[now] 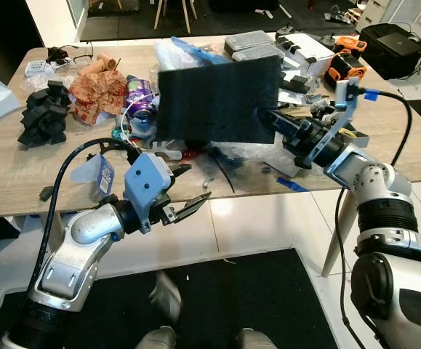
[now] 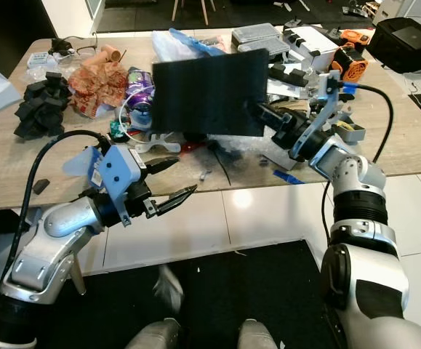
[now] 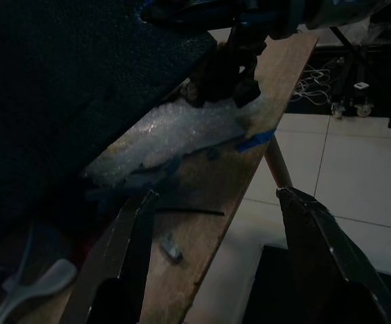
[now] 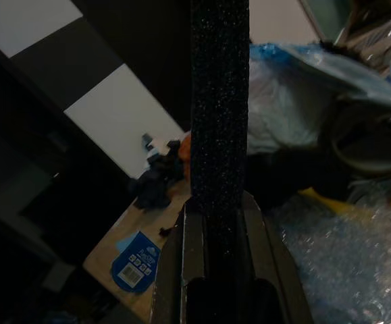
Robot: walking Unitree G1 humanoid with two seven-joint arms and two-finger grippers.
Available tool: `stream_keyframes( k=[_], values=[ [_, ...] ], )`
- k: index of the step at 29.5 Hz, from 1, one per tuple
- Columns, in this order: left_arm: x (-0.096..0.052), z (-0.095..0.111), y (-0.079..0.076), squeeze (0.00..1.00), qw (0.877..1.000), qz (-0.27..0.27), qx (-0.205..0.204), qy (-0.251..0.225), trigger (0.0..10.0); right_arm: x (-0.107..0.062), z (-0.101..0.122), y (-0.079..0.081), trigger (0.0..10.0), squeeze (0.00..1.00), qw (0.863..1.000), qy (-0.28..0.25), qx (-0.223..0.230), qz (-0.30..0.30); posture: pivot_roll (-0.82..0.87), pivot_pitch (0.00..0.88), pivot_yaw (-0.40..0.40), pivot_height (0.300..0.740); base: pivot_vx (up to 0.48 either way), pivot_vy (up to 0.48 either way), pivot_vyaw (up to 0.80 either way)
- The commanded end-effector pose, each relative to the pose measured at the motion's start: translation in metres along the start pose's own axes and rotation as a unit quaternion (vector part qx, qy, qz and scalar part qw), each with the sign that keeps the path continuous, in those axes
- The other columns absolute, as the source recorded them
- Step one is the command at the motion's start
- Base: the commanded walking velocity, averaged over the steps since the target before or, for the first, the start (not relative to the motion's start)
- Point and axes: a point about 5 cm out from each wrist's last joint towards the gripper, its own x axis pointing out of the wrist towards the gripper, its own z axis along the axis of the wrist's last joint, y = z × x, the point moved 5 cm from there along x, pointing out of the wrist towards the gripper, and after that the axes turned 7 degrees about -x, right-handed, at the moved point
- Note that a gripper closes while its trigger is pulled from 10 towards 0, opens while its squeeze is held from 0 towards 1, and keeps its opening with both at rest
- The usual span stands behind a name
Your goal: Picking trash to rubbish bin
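A flat, rectangular slab of coarse black foam [image 1: 217, 102], its edge grainy and speckled in the right wrist view, stands upright above the cluttered wooden desk [image 1: 6, 174], lifted clear of the crinkled bubble wrap [image 3: 175, 135] lying under it. The right claw [image 1: 268, 116] pinches the slab's right edge, both fingers pressed flat against its faces. The left claw [image 1: 188, 190] hangs in front of the desk's near edge, fingers spread wide, holding nothing. Crumpled brown paper [image 1: 97, 91] and a lump of black foam [image 1: 44, 113] lie on the far left.
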Motion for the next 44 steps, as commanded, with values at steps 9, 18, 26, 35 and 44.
stream_keyframes(
  k=[9, 18, 26, 35, 44],
  values=[
    [0.004, -0.004, 0.005, 0.00, 1.000, 0.013, -0.007, -0.007, 10.0, 0.000, 0.006, 0.054, 0.0, 0.00, 0.990, -0.001, -0.006, 0.141, -0.02, 0.000, -0.025, 0.740, 0.000, 0.000, 0.00],
    [0.002, -0.005, 0.031, 0.00, 0.992, 0.097, -0.062, -0.052, 10.0, -0.022, -0.021, 0.064, 8.6, 0.00, 0.989, 0.053, -0.052, 0.131, -0.05, 0.000, -0.016, 0.740, 0.000, 0.000, 0.00],
    [-0.005, -0.021, 0.036, 0.00, 0.977, 0.156, -0.131, -0.061, 10.0, -0.033, -0.024, 0.052, 10.0, 0.00, 0.995, -0.009, -0.102, 0.016, -0.05, 0.000, -0.020, 0.740, 0.000, 0.000, 0.00],
    [-0.007, -0.030, 0.043, 0.00, 0.970, 0.197, -0.131, -0.056, 10.0, -0.033, -0.038, 0.030, 10.0, 0.00, 0.980, -0.008, -0.180, -0.085, -0.04, 0.000, -0.030, 0.740, -0.096, 0.000, 0.00],
    [0.006, -0.027, 0.050, 0.00, 0.967, 0.213, -0.125, -0.067, 10.0, -0.016, -0.053, 0.032, 10.0, 0.00, 0.972, 0.001, -0.215, -0.094, -0.04, 0.000, -0.029, 0.740, -0.336, 0.000, 0.00]
  ],
)
